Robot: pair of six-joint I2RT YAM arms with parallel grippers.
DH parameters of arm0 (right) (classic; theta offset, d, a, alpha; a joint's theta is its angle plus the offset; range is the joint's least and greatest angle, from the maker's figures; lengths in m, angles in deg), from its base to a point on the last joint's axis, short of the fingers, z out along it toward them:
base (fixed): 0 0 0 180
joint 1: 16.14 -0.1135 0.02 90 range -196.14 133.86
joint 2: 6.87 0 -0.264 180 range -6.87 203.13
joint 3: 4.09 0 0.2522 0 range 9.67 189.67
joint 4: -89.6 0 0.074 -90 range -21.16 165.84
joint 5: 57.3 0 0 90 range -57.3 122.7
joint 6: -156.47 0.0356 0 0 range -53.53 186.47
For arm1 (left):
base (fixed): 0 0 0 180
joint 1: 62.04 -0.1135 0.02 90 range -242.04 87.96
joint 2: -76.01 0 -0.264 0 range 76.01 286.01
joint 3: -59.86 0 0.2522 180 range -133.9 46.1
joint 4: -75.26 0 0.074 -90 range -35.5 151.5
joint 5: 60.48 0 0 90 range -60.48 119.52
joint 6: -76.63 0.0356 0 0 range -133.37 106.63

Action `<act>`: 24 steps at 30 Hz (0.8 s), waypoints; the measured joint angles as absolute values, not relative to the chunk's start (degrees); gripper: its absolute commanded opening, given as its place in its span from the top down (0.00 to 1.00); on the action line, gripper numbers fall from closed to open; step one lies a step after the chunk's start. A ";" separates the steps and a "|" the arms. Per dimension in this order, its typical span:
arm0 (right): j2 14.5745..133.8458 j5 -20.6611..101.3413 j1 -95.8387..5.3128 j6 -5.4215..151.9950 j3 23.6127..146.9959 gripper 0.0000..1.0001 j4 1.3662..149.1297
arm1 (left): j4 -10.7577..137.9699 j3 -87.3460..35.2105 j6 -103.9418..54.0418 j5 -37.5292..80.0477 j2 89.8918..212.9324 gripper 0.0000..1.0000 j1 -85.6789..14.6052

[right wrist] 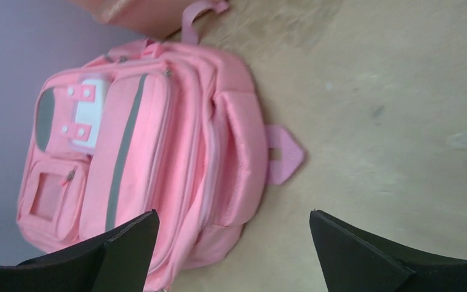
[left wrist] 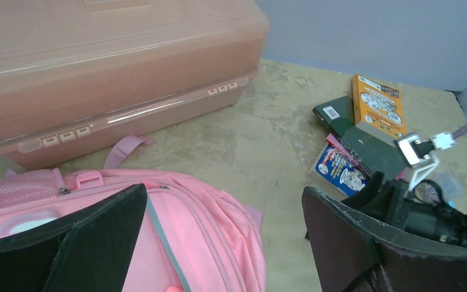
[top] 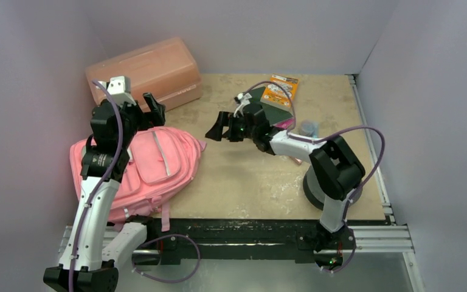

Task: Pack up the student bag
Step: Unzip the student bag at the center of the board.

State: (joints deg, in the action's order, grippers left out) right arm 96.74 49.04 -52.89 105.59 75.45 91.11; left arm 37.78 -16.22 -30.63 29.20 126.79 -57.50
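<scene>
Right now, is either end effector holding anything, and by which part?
Nothing; the left end effector and the right end effector are both open and empty.

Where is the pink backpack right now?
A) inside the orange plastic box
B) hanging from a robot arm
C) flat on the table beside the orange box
C: the pink backpack lies flat on the table, beside the salmon-orange plastic box, its front pockets facing up.

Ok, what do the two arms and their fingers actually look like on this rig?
The left arm and right arm both have white links between black joint housings. A purple cable runs along each. The left wrist carries a white boxy module. The fingers are flat, matte black wedges.
</scene>
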 measured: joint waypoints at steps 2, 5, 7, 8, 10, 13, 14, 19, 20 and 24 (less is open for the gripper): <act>99.80 52.40 -55.21 107.60 76.28 0.04 92.92 | 37.51 -16.31 -30.84 28.70 127.16 0.00 -57.50; 103.85 56.45 -58.44 109.69 78.31 0.09 95.55 | 36.57 -16.73 -31.28 27.83 128.04 0.00 -57.50; 105.97 58.24 -60.39 110.46 79.51 0.14 96.86 | 36.16 -17.12 -31.48 27.15 128.80 0.00 -57.50; 106.80 58.89 -61.19 110.61 80.04 0.16 97.16 | 36.09 -17.25 -31.72 26.89 129.17 0.00 -57.50; 107.93 59.42 -62.51 110.42 80.72 0.18 97.34 | 35.66 -17.69 -31.85 26.47 129.89 0.00 -57.50; 108.83 59.11 -63.60 109.28 81.28 0.25 96.47 | 34.61 -18.82 -31.87 25.49 131.05 0.00 -57.50; 109.16 58.96 -63.71 108.86 81.70 0.27 96.07 | 34.43 -19.04 -31.87 25.16 131.29 0.00 -57.50; 111.06 57.74 -63.75 107.81 83.64 0.38 94.59 | 33.54 -19.83 -31.96 23.19 132.63 0.00 -57.50; 111.41 57.52 -63.75 107.71 84.02 0.41 94.26 | 33.45 -19.87 -32.09 22.78 132.80 0.00 -57.50; 112.41 56.58 -63.84 107.31 85.55 0.56 92.97 | 33.10 -20.00 -32.35 21.73 133.26 0.00 -57.50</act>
State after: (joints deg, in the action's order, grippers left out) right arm 112.41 56.58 -63.84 107.31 85.55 92.97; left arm 33.10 -20.00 -32.35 21.73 133.26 -57.50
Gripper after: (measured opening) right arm 0.562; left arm 0.998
